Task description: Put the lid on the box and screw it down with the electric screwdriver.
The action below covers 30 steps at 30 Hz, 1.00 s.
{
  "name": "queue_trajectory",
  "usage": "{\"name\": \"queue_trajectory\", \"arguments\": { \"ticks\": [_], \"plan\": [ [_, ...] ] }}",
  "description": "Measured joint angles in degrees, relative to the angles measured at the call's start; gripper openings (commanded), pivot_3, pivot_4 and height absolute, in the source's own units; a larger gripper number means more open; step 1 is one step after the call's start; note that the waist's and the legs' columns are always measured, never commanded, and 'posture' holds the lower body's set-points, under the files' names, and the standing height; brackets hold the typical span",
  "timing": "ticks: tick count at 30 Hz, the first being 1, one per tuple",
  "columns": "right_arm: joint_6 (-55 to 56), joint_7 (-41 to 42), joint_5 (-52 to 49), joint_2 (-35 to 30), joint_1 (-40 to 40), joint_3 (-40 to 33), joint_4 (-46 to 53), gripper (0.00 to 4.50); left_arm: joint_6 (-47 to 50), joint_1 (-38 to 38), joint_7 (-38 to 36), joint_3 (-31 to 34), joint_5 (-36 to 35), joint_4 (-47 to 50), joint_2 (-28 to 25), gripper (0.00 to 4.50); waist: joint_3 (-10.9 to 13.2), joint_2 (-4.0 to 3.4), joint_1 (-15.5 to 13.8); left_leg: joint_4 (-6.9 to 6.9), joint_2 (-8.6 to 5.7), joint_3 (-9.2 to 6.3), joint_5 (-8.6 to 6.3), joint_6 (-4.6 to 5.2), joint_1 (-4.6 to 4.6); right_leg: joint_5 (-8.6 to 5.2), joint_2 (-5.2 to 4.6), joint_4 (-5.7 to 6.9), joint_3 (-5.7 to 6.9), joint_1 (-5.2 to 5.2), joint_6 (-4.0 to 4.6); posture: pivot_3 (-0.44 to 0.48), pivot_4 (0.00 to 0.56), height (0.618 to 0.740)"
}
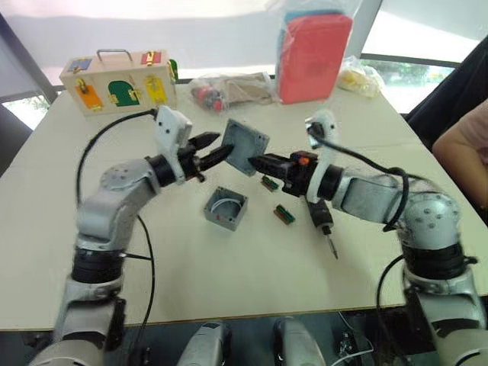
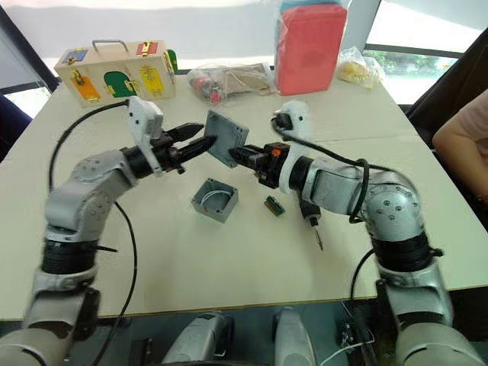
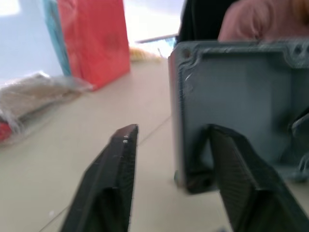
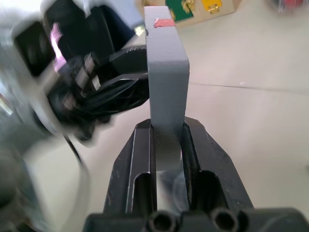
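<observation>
Lid (image 1: 245, 146) between claws, above box (image 1: 226, 210)

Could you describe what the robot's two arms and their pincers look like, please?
Both arms are silver-grey metal with rounded joints and black bands. A white camera housing sits on each wrist, and a black cable loops from it along the arm. The left pincer and the right pincer each have two black tapered fingers; the right wrist carries a small orange marking.
</observation>
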<state>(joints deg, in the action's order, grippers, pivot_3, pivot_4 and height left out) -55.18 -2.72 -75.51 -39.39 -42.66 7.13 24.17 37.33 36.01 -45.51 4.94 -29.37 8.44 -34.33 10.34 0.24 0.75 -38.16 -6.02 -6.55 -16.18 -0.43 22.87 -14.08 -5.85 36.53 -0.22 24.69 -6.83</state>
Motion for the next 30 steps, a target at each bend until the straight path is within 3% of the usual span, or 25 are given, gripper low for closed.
{"name": "queue_trajectory", "arguments": {
  "ticks": [2, 7, 8, 11, 15, 21, 30],
  "plan": [
    [3.61, 7.57, 10.61, -3.35, -0.65, 3.87, 2.11, 0.2, 1.54, 0.68, -5.58, 1.28, -2.13, -1.21, -4.67, 4.43, 0.0, -0.01, 0.19, 0.03, 0.02, 0.0, 0.0, 0.0, -0.02, -0.01, 0.01, -0.01, 0.01, 0.0, -0.01, 0.0, 0.15, 0.74],
    [21.28, 23.75, 40.46, -7.5, -0.58, 17.91, 1.12, 0.2, 4.46, 1.86, -21.11, 0.68, -6.23, -3.83, -14.92, 4.47, 0.0, -0.01, 0.19, 0.02, 0.0, 0.06, 0.0, 0.0, -0.02, -0.01, -0.04, -0.03, -0.04, 0.0, -0.01, 0.0, 0.15, 0.74],
    [34.32, 26.24, 54.44, -7.98, -1.36, 23.11, -2.48, 0.2, 2.42, 2.02, -26.94, -0.83, -5.97, -5.69, -17.58, 4.47, 0.0, 0.04, 0.15, -0.01, -0.02, 0.08, 0.0, -0.01, -0.02, -0.01, -0.03, -0.02, -0.03, 0.0, -0.01, 0.0, 0.15, 0.74],
    [56.09, 26.46, 77.11, -7.67, -2.34, 28.95, -11.27, 0.2, -2.06, 4.11, -35.07, -3.5, -3.28, -11.15, -21.78, 4.47, 0.01, 0.02, 0.26, 0.02, -0.03, 0.13, 0.01, -0.03, -0.04, -0.01, 0.0, 0.01, -0.07, 0.07, -0.01, 0.0, 0.15, 0.74],
    [74.81, 22.28, 99.26, -5.08, -2.53, 32.97, -19.18, 0.2, -7.03, 6.97, -40.95, -6.3, 0.22, -16.97, -22.3, 4.47, 0.01, 0.03, 0.32, 0.03, -0.04, 0.22, 0.02, -0.05, 0.04, -0.01, 0.02, 0.13, -0.2, 0.26, -0.01, 0.0, 0.15, 0.74],
    [80.09, 14.8, 116.5, 0.94, 1.55, 32.87, -24.03, 0.2, -12.16, 10.31, -46.21, -9.73, 3.38, -22.66, -23.33, 4.47, -0.03, 0.1, 0.38, -0.02, 0.01, 0.35, 0.1, -0.17, 0.28, -0.03, 0.17, 0.57, -0.53, 0.75, 0.02, 0.0, 0.15, 0.74],
    [74.34, 14.02, 126.63, 5.71, 6.3, 28.6, -24.39, 0.2, -19.17, 12.01, -46.77, -13.23, 4.29, -27.22, -24.23, 4.47, -0.04, 0.1, 0.37, -0.02, 0.03, 0.35, 0.1, -0.17, 0.28, -0.03, 0.21, 0.59, -0.61, 0.76, 0.02, 0.0, 0.15, 0.74]
  ]
}}
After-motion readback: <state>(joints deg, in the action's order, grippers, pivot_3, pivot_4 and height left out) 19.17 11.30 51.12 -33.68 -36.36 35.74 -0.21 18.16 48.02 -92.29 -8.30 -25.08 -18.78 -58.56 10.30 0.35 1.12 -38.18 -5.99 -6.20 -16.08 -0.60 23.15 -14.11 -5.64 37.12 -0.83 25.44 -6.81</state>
